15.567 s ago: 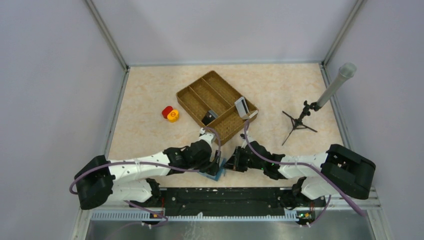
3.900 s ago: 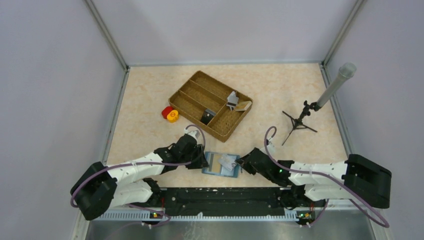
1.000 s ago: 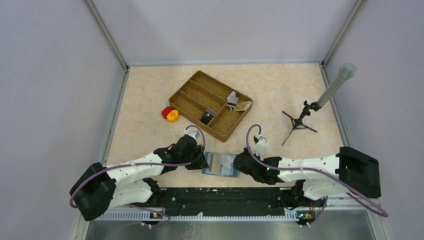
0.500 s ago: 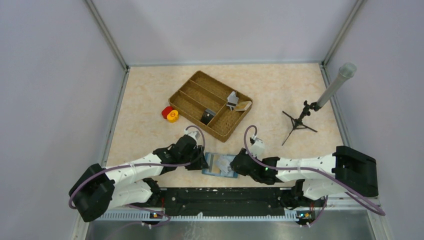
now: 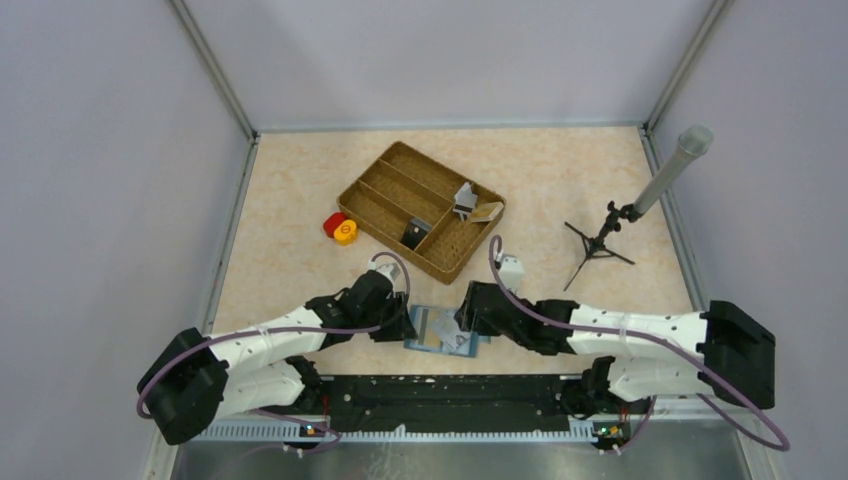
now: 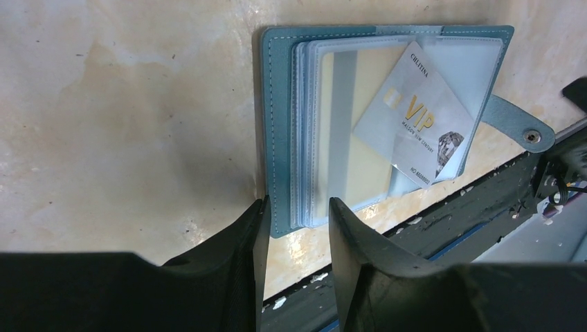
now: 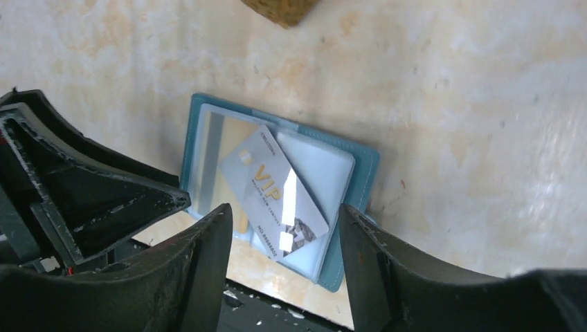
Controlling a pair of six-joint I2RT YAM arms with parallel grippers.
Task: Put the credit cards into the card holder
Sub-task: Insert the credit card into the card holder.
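Holder [image 6: 277,124] lies open on the tabletop [image 5: 300,180]; one card [image 6: 419,121] askew on it, seemingly unslotted; right pincer [image 7: 284,211] apart, empty; left pincer [image 6: 296,202] straddles its corner, grip unclear; more cards [image 5: 470,203] wait in tray [image 5: 385,185].

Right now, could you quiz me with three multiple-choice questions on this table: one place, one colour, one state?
1. Where is the silver card? A in the brown tray; B askew on the wallet; C beside the red piece.
2. What colour is the wallet? A teal-blue; B brown; C yellow.
3. How does the wallet lie? A folded shut; B on edge; C open flat.
Answers: B, it lies tilted across the clear sleeves; A, its cover shows it; C, the sleeves face up.
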